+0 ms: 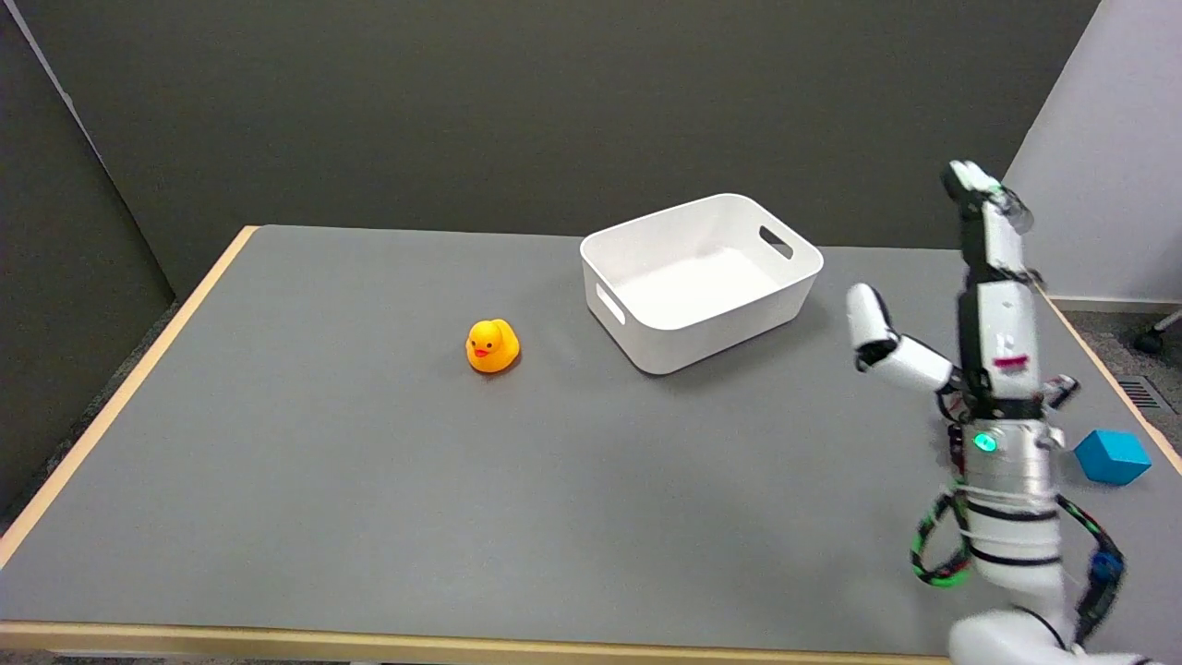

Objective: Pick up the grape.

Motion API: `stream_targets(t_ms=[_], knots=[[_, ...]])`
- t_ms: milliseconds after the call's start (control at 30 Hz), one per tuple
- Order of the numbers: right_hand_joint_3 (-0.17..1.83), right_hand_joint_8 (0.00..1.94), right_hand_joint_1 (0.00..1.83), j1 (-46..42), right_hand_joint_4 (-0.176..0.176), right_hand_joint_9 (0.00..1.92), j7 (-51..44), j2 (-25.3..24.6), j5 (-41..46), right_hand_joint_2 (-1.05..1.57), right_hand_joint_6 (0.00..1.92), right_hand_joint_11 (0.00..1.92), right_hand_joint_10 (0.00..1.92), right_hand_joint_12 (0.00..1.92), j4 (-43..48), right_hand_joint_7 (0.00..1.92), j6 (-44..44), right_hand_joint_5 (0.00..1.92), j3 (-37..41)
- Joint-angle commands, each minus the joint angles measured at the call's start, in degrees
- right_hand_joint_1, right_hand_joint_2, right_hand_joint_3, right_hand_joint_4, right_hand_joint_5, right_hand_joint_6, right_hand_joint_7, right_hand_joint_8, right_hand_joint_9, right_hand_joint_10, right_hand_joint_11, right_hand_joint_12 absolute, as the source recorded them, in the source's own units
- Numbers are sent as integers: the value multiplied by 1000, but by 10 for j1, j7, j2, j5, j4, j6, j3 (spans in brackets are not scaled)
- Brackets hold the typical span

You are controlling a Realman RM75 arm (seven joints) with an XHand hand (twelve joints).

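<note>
- Where the gray table (369, 480) ends, a wood edge is seen; dark walls stand behind.
- Bare gray is seen between duck (492, 346), white bin (702, 277) and blue block (1113, 456).
- The right hand (979, 305) is held up, fingers spread, holding nothing.
- No grape can be seen.

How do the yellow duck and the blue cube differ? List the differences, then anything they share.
Colour: the duck is yellow-orange with a red beak; the cube is plain blue.
Shape: the duck is rounded, the cube flat-faced with sharp edges.
Place: the duck sits mid-table, left of the white bin; the cube lies near the table's right edge, beside the robot's right arm.
Shared: both are small, rest on the grey table, and are untouched.
</note>
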Motion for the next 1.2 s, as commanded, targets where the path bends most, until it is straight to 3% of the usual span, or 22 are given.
stream_targets(t_ms=[33, 267, 333, 467, 700, 767, 867, 1200], knots=[[952, 303, 589, -125, -176, 9, -54, 4, 227, 634, 362, -1, 237, 165, -114, 78, 55, 48, -8], [938, 279, 559, -97, -176, -1, -39, -1, 326, 614, 318, -1, 195, 102, -163, 60, 22, 42, -62], [989, 192, 739, -91, -175, 35, -34, -2, 349, 628, 234, -1, 74, 128, -170, 72, 13, 63, -69], [895, 153, 479, -81, -176, -1, -22, -5, 385, 633, 196, -1, 29, -1, -173, 6, -6, 23, -77], [836, 82, 514, -67, -176, -1, -19, -6, 389, 642, 196, -1, -1, -1, -164, -1, -9, -1, -77], [886, 76, 564, -63, -176, -1, -19, -6, 387, 571, 72, -1, -1, -1, -163, -1, -9, 34, -77], [848, 58, 492, -56, -176, -1, -19, -9, 389, 640, 173, -1, -1, -1, -161, -1, -12, -1, -80], [844, 24, 483, -26, -176, -1, -19, -17, 415, 636, 163, -1, -1, -1, -174, -1, -57, 0, -84]])
